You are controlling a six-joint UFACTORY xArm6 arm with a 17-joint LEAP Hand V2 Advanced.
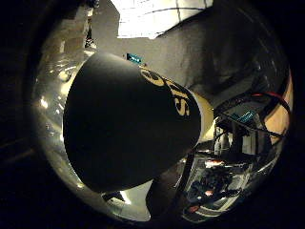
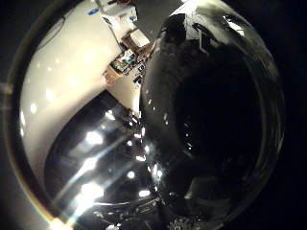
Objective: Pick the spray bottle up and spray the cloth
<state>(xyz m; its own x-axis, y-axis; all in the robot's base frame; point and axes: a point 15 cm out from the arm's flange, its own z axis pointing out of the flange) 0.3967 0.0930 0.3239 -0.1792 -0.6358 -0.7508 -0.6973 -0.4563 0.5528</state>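
Note:
A dark spray bottle [image 1: 128, 124] with yellow lettering and a cream band at one end fills much of the little finger side view, so it is very close to my palm. In the thumb side view the same bottle's glossy dark body [image 2: 211, 120] covers half the picture. A pale sheet with grid lines [image 1: 157, 16], possibly the cloth, lies on a grey surface [image 1: 190, 43] beyond the bottle. My hand's hold on the bottle is hidden.
A small teal object [image 1: 134, 58] sits on the grey surface behind the bottle. Machine parts and clutter [image 1: 224, 176] lie beside the bottle's banded end. A broad white surface [image 2: 62, 72] with boxes and clutter [image 2: 127, 57] sits beside the bottle.

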